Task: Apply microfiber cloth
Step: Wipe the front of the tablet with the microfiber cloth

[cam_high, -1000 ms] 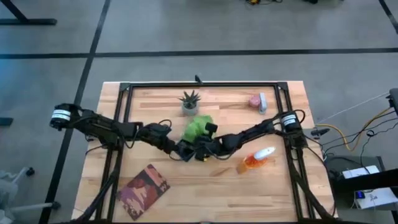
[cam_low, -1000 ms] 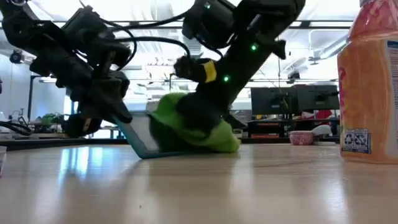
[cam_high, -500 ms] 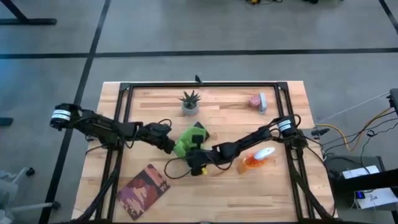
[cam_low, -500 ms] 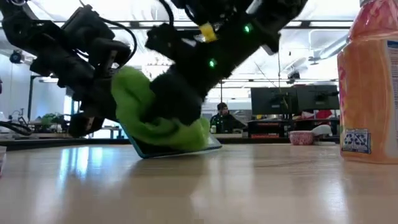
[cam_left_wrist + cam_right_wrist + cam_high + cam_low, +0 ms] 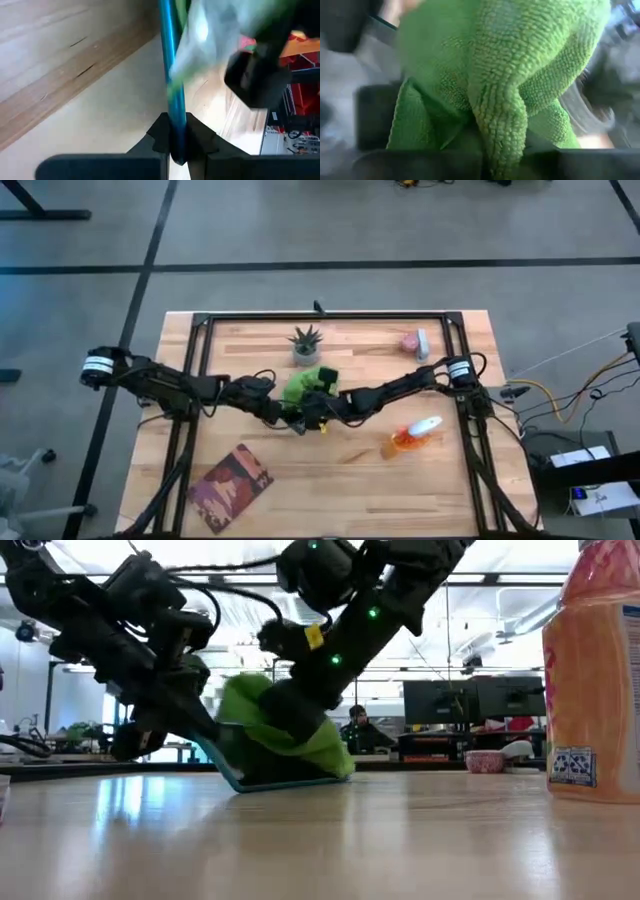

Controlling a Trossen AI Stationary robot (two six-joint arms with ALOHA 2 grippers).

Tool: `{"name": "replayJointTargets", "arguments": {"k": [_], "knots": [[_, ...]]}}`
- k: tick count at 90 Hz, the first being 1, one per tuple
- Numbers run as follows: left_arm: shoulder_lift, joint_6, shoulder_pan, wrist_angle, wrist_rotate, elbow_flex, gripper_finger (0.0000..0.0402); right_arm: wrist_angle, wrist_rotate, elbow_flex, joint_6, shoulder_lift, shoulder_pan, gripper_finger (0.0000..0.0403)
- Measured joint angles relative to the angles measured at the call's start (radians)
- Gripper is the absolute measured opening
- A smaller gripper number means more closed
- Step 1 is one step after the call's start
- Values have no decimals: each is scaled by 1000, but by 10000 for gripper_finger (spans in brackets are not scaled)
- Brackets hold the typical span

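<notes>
The lime-green microfiber cloth (image 5: pixel 303 385) is bunched on a dark tablet with a blue edge (image 5: pixel 287 780), near the table's middle. The tablet stands tilted, its lower edge on the wood and its raised side toward my left gripper (image 5: pixel 274 413), which is shut on it. My right gripper (image 5: pixel 314 411) comes from the right and is shut on the cloth (image 5: pixel 262 712), holding it against the tablet's sloping face. Arms and cloth hide most of the tablet in the high view. My left gripper pinches the tablet's thin blue edge (image 5: pixel 174 131) between its two fingers, which lie across that edge. It comes from the table's left, slanting down. The tablet is tilted, its opposite edge (image 5: pixel 300 782) resting on the table. My right gripper pinches a bunched fold of the cloth (image 5: pixel 501 131) between its two fingers, several layers thick. It comes from the table's right, slanting down. The cloth bulges beyond the fingers and lies against the tablet's face, with a flap (image 5: pixel 325 752) drooping toward the tablet's lower edge.
A small potted plant (image 5: pixel 306 345) stands behind the cloth. An orange spray bottle (image 5: pixel 412 436) lies toward the near right, and looms large at the right of the low view (image 5: pixel 592 680). A patterned flat pad (image 5: pixel 232 485) lies near left, a pink-and-white item (image 5: pixel 415 343) far right.
My right gripper has drawn the cloth over the tablet's face toward the near-left, up its slope, then back toward the far edge and down the slope. The tablet has stayed tilted in my left gripper, its lower edge on the table.
</notes>
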State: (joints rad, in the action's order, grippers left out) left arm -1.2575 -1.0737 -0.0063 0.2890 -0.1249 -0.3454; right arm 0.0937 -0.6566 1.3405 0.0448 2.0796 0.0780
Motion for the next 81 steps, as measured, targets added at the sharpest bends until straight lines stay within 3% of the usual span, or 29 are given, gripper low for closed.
{"name": "replayJointTargets", "arguments": {"k": [17, 43, 81], "knots": [[0, 5, -1, 0, -10, 0, 10, 131, -43, -31, -112, -8, 0, 3], [0, 13, -4, 2, -28, 0, 10, 247, -2, -60, -222, -7, 72, 3], [1, 18, -4, 8, -21, 0, 10, -14, 167, -61, -36, 0, 122, 3]]}}
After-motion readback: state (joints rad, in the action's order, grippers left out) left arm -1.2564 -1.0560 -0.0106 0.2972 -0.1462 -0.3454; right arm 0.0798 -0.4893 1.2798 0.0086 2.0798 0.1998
